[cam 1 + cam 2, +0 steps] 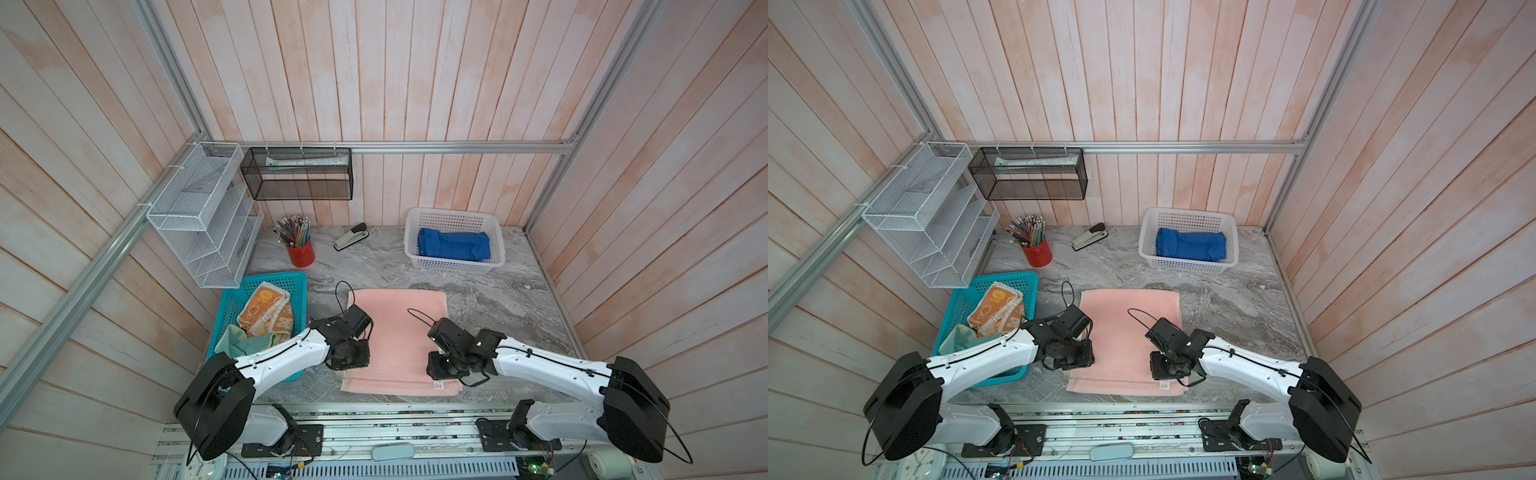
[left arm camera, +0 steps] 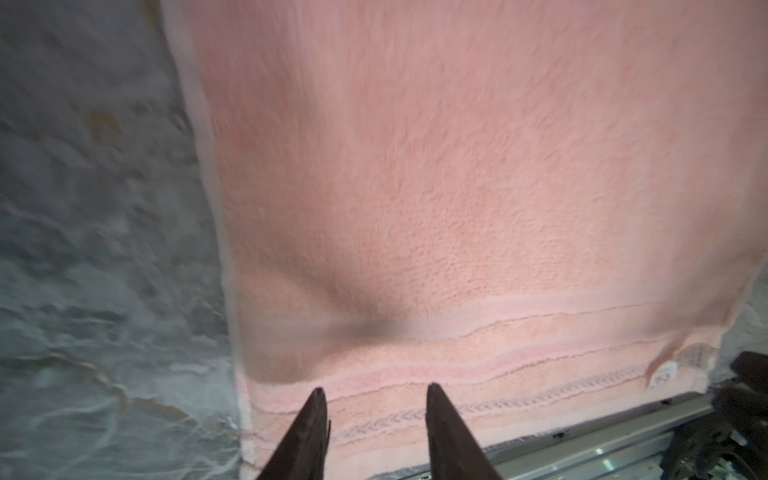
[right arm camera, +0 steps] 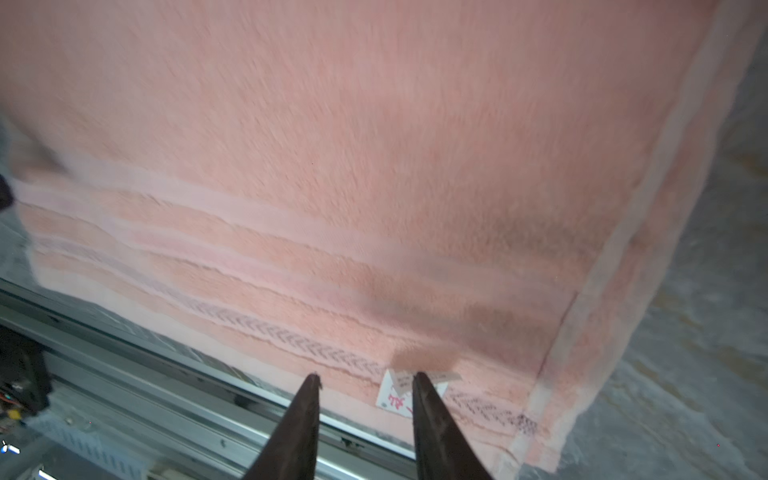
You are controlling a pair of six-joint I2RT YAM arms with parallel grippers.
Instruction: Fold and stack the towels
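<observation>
Royal blue terry towel (image 1: 453,245) is done; salmon-pink terry towel (image 1: 399,332) apparently half-folded; left gripper (image 2: 374,390), right gripper (image 3: 365,380) spread, empty; crumpled patterned towels (image 1: 266,311) wait.

Two white-shelled arms (image 1: 286,357), black joints (image 1: 216,405), thin black cables (image 1: 559,361), dark tapered fingers (image 2: 307,436)

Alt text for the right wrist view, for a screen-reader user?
The open, empty right gripper is poised over the banded hem of a flat salmon-pink towel, beside its white label. Grey marble tabletop flanks the towel; a metal rail runs along the hem.
</observation>
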